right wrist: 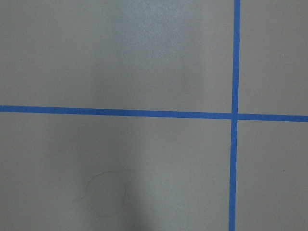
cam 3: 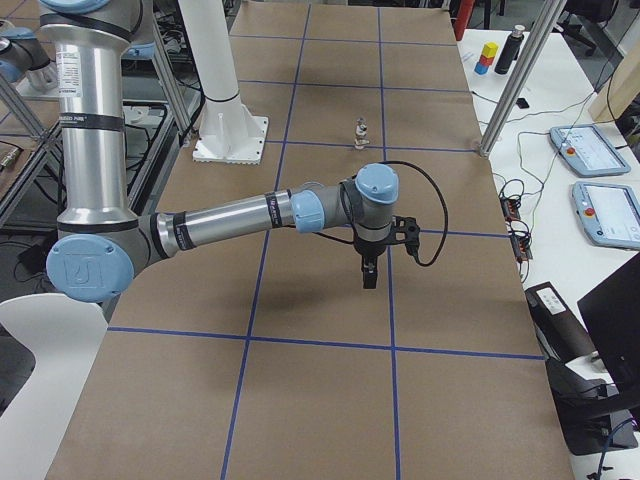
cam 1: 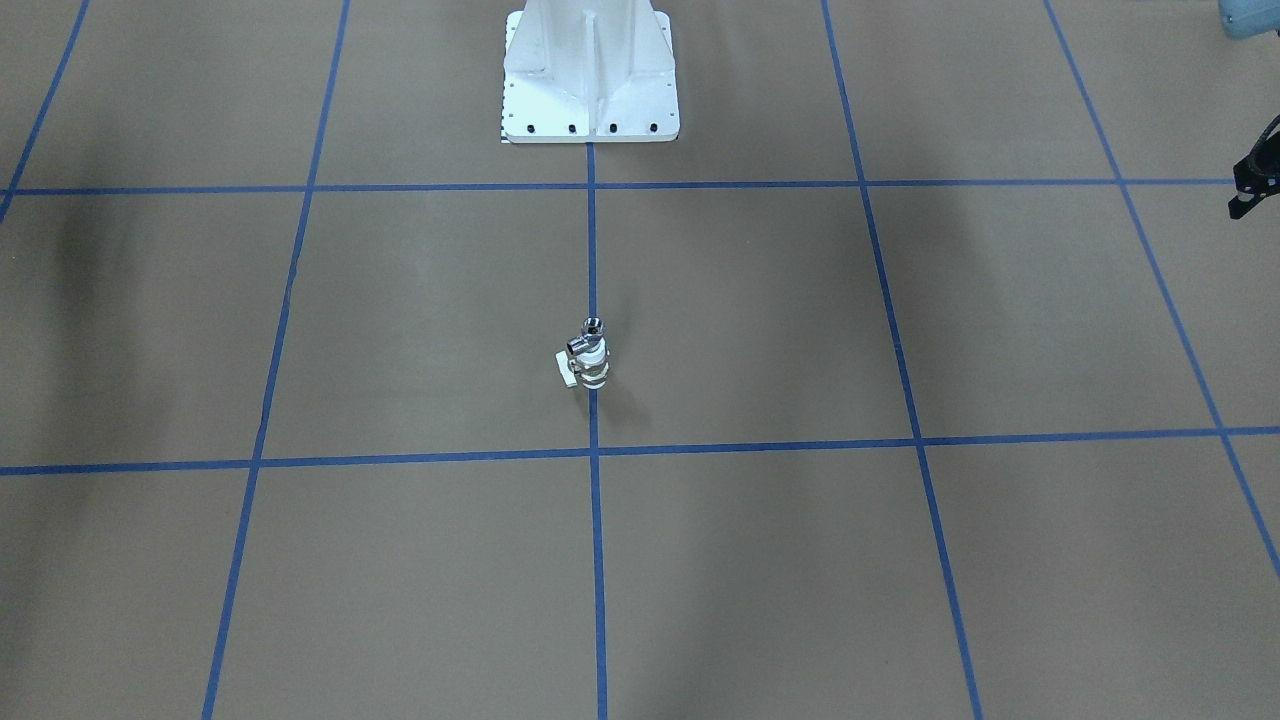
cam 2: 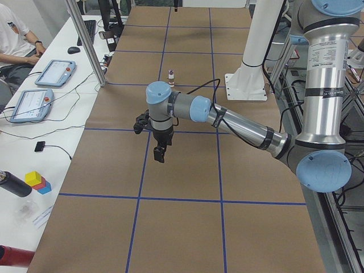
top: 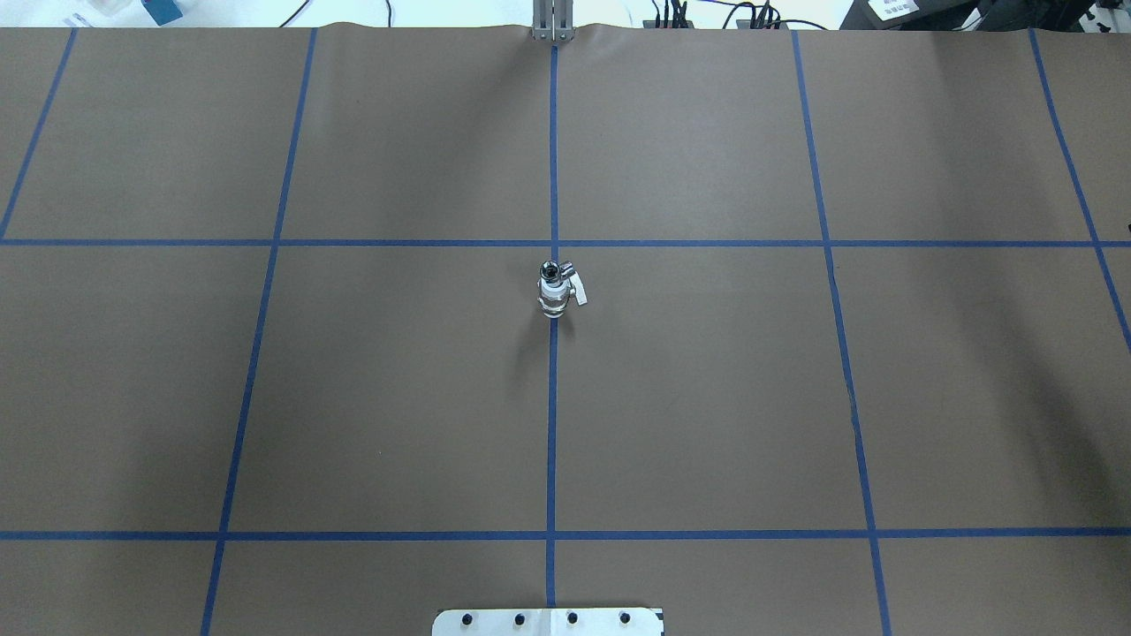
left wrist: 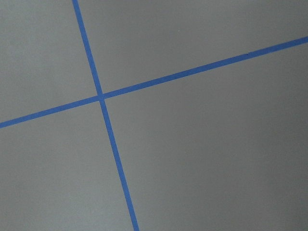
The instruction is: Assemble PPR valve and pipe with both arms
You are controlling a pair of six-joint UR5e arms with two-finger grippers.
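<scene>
The PPR valve (cam 1: 594,368) stands upright on the centre tape line, white rings at both ends and its small lever to one side. The chrome pipe (cam 1: 588,336) sits on top of it, joined to its upper end. Both also show in the overhead view, valve (top: 554,299) and pipe (top: 552,270). My left gripper (cam 2: 161,153) hangs above the paper far from the valve; only a black part shows at the front view's right edge (cam 1: 1252,185). My right gripper (cam 3: 368,276) hovers over bare paper, away from the valve. I cannot tell whether either is open. Both wrist views show only paper and tape.
The white bolted pedestal (cam 1: 590,80) stands behind the valve. Brown paper with blue tape lines (top: 552,442) covers the table. A side bench holds tablets (cam 2: 54,72), coloured blocks (cam 2: 37,181) and an operator (cam 2: 12,35). An aluminium post (cam 2: 85,42) stands at the table's edge.
</scene>
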